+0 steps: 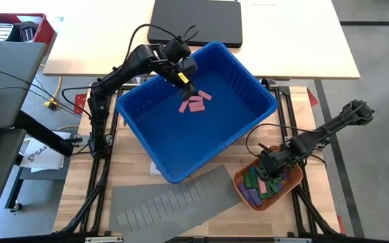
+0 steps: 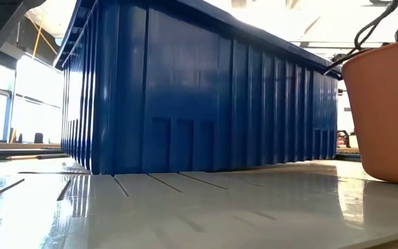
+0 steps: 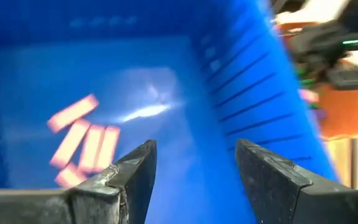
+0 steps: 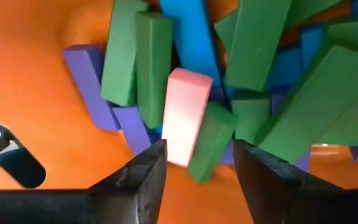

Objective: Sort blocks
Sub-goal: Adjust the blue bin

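right end effector sits down in the orange bowl, fingers apart with a pink block in the gap just ahead of the tips. no squeeze on it that i can see, so i read it as open and lining up. to do this well: centre the pink block's narrow faces between the fingers, go a touch deeper before closing, and keep clear of the green block leaning against it (easy to drag two out at once). lift straight up, the pile of green, blue and purple blocks is loose.

right arm reaches in from the bench's right edge, elbow out, wrist tipped down into the bowl.

left end effector is open and empty, hanging above the blue bin near its far wall, with the pink blocks already lying on the bin floor. left arm arcs over the bin rim from the left side.

grey slotted sheet lies in front, untouched.
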{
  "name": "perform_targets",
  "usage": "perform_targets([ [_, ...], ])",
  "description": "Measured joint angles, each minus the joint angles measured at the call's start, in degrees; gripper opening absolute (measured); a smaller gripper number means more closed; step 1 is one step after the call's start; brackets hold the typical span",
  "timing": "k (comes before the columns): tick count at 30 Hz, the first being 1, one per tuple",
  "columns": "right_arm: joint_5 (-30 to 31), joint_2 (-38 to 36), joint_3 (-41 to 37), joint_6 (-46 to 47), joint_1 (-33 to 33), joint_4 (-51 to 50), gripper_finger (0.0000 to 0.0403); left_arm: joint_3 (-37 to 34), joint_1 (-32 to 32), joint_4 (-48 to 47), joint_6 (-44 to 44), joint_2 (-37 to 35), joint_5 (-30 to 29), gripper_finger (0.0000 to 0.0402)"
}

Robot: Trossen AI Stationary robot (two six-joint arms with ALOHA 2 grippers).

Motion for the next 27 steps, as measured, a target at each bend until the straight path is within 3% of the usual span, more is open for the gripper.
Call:
perform_targets([
  [4,-0.74,-0.05,4.81,-0.5,0.0,-1.76,0.0182,0.0,1.08,-5.31,-4.06,0.0,-3.72,0.0209],
  [8,1.69,-0.08,16.5,-2.17,0.0,-8.87,0.0184,-0.05,1.75,-9.53,-7.6,-0.67,-4.45,0.0209],
  [12,12.01,-0.12,30.02,-9.63,-0.14,-13.28,0.0184,-0.07,-0.21,-9.28,-8.75,-4.47,-5.81,0.0209],
  [16,24.06,-0.12,40.81,-26.86,-3.74,-11.21,0.0184,-0.04,-4.45,-8.42,-9.27,-9.27,-9.88,0.0209],
  [20,34.94,0.2,48.57,-44.63,-14.07,-9.48,0.0185,-0.04,-9.68,-10.04,-19.6,-13.39,-18.84,0.0209],
  [22,37.02,0.65,51.27,-52.38,-20.97,-9.13,0.0185,0.04,-11.86,-13.29,-29.13,-14.79,-21.55,0.0209],
  [24,34.7,1.34,52.97,-59.08,-29.07,-9.18,0.0186,-0.07,-13.9,-16.61,-40.2,-15.34,-23.71,0.0209],
  [27,25.12,3.01,53.64,-66.97,-41.08,-8.77,0.0195,-3.42,-16.87,-15.5,-53.99,-16.76,-24.37,0.0211],
])
